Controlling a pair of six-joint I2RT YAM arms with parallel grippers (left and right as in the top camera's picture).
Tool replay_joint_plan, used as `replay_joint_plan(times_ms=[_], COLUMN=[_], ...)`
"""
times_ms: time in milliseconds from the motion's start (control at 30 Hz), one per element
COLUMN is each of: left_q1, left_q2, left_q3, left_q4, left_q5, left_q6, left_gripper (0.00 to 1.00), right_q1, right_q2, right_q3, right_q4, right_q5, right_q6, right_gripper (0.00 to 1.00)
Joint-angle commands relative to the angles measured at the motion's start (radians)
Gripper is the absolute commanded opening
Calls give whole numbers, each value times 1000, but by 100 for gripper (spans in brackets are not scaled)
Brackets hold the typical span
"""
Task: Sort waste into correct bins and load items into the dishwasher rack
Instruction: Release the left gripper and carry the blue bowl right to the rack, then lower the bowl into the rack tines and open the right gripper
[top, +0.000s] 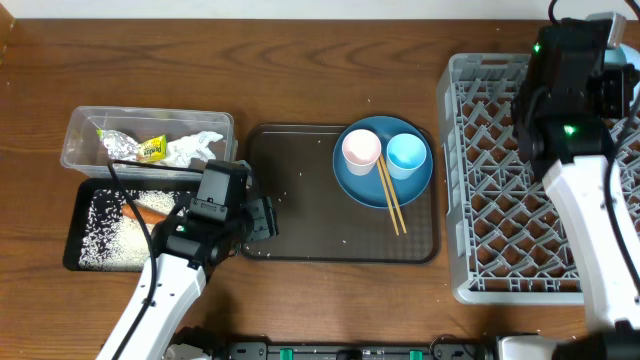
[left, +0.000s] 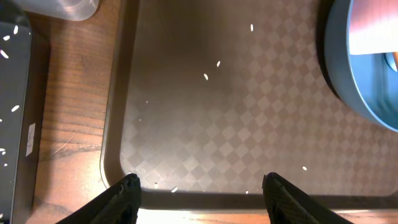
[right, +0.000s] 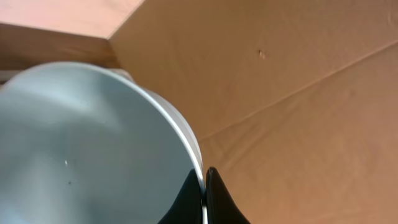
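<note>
- The right arm hides most of the white bowl with light-blue outside (right: 93, 143) from overhead. The right gripper (right: 204, 186) pinches its rim by the grey lattice dishwasher rack (top: 480, 200).
- The left gripper (left: 202, 186) gapes wide and empty over the dark brown serving tray (left: 249, 112).
- The wooden chopsticks (top: 390, 196) lie diagonally on the round blue plate (top: 355, 185).

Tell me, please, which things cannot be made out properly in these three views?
Overhead: the right gripper is hidden under its own wrist; the carrot is partly covered by the left arm.
Left wrist: the blue plate is cut off by the right edge; what stands on it is a washed-out blur.
Right wrist: the white bowl fills only the left half of the frame, and the rack is out of sight.
</note>
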Motion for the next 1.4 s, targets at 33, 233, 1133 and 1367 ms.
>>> replay_joint_plan(times_ms=[33, 233, 1133, 1367], left_q1=[-1, -1, -1, -1], left_q2=[6, 6, 6, 6], left_q3=[-5, -5, -5, -5], left_q4=[1, 1, 1, 1], left_q5=[-13, -13, -13, -13], left_q6=[5, 5, 6, 6], left_gripper=[66, 66, 66, 67], right_q1=[-42, -58, 58, 74], right_q2=[98, 254, 532, 530], right_q3=[15, 15, 15, 15], right_q4=[128, 342, 371, 364], right_q5=[69, 64, 50, 65], right_q6=[-197, -336, -360, -413], right_gripper=[1, 1, 39, 61])
